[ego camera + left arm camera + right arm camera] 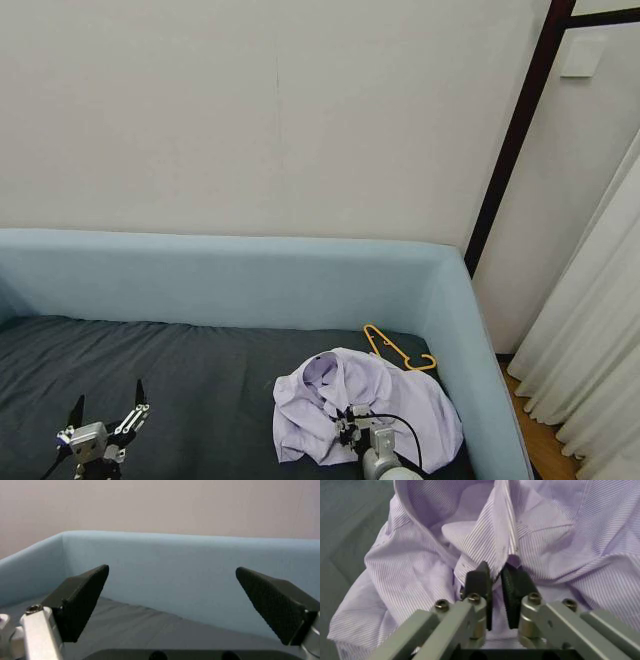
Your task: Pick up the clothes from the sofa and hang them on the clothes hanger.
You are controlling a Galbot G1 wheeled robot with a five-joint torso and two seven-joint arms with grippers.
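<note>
A crumpled lilac striped shirt [365, 400] lies on the dark seat of the sofa, at its right end. My right gripper [352, 417] sits on the shirt's front edge; in the right wrist view its fingers [479, 587] are closing on a fold of the shirt [490, 536] next to the button placket. An orange clothes hanger [397, 351] lies flat behind the shirt, against the backrest. My left gripper [105, 410] hovers over the seat at the left, open, with nothing between its fingers [82, 600].
The light blue sofa backrest [230, 280] runs along the wall, and its right armrest [480, 380] stands close beside the shirt. White curtains [590, 370] hang at the far right, past a dark door frame [515, 140].
</note>
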